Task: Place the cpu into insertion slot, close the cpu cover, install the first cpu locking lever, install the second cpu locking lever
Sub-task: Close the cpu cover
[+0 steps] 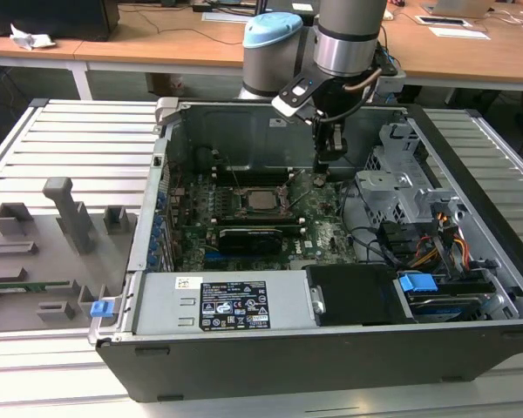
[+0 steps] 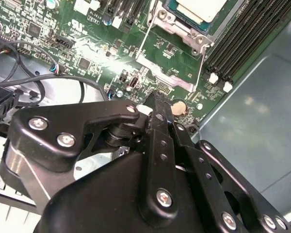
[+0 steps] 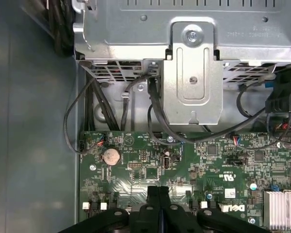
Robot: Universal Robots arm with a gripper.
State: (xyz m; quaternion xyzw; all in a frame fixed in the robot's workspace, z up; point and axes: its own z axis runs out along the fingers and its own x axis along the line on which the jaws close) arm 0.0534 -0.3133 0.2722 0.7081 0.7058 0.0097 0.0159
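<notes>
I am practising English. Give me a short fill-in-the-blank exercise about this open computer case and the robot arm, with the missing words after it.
1. The small flat silver-grey cpu lies in the square black insertion slot of the ____ motherboard.
2. The fingers of the black gripper are ____ and hold nothing.
3. In the exterior view, the gripper hangs to the exterior view's ____ of the cpu.

Missing words: green; shut; right.
</notes>
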